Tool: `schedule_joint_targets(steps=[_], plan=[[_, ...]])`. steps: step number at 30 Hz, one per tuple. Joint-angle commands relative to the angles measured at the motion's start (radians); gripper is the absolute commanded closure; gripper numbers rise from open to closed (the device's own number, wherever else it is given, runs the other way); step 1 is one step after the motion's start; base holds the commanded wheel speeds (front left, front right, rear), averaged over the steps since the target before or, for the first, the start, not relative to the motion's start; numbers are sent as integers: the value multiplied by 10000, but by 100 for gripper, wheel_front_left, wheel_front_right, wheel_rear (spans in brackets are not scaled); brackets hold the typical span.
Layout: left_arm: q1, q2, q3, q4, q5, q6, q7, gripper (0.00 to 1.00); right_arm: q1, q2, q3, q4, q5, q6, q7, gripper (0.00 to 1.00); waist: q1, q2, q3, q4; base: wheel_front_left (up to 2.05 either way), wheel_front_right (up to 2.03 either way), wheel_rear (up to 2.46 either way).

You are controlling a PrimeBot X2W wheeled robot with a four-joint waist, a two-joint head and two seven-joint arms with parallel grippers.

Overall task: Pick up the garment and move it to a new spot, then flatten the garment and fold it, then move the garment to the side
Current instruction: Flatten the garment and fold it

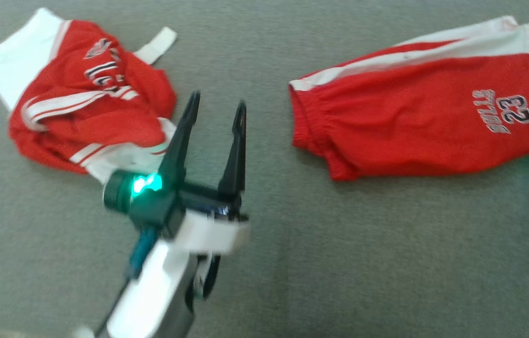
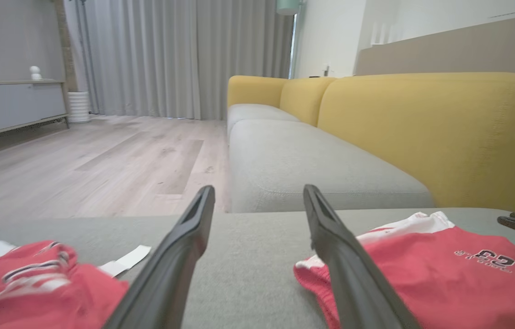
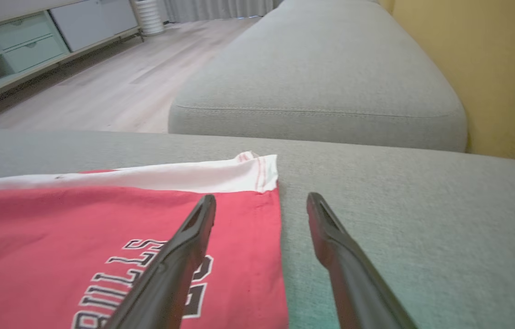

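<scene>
Left gripper [image 1: 218, 99] stands with its two fingers spread wide and nothing between them, just beside the lower right edge of the T-shirt [image 1: 90, 108]. The T-shirt lies crumpled at the far left of the grey cushion [image 1: 339, 234], with white sleeves, striped trim and broken lettering uppermost and its white tag [image 1: 156, 44] flat beside it.

The step in hand looks like moving the folded shorts to the side. Picking up the T-shirt afterwards would go best if the left gripper turned toward the heap and pinched a raised fold near a sleeve or the collar rather than the loose middle, so the cloth hangs open when lifted. The right gripper [image 3: 261, 200] is also spread and empty. It sits at the lettered end of the folded red shorts [image 1: 424, 122], well apart from the T-shirt, so it should move them without snagging the shirt.

The head view gives the layout: both garments are apart, with bare cushion between them. How high the fingers hang above the cushion I cannot tell from it. The left wrist view looks low across the cushion at a yellow sofa back [image 2: 422, 128] and a wooden floor [image 2: 79, 160]. The right wrist view shows the shorts' "BULLS" print and white hem up close.
</scene>
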Motion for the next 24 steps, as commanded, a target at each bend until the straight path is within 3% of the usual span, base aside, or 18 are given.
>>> schedule_joint_targets(steps=[1, 7, 11, 12, 13, 14, 18, 24], plan=[[216, -13, 483, -617, 288, 91, -49, 0, 41, -163, -199, 263, -58, 46, 87, 0, 2, 0, -156, 383, 0, 0, 0], [1379, -384, 637, -1636, 744, 140, -50, 0, -293, 244, -749, 1982, -324, 46, 967, 0, 2, 0, -112, 1133, 0, 0, 0], [1564, -433, 519, -1817, 803, 59, -50, 0, -361, 504, -768, 2471, -250, 46, 1513, 0, 2, 0, -60, 1428, 0, 0, 0], [1600, -443, 442, -1876, 746, 60, -50, 0, -343, 682, -719, 2603, -132, 46, 1812, 54, 2, 0, -72, 1544, 0, 0, 0], [1600, -443, 442, -1876, 746, 60, -50, 0, -343, 682, -719, 2603, -132, 46, 1812, 54, 2, 0, -72, 1544, 0, 0, 0], [1597, -445, 420, -1911, 712, 99, -50, 0, -338, 719, -691, 2629, -106, 46, 1856, 100, 2, 0, -79, 1573, 0, 0, 0], [1621, -448, 497, -1923, 719, 231, -50, 0, -298, 742, -656, 2636, -47, 46, 1685, 100, 2, 0, -207, 1450, 0, 0, 0], [1846, -450, 788, -1667, 919, 78, -51, 0, -140, 415, -716, 2723, -232, 46, 1198, 100, 2, 0, -642, 595, 0, 0, 0]])
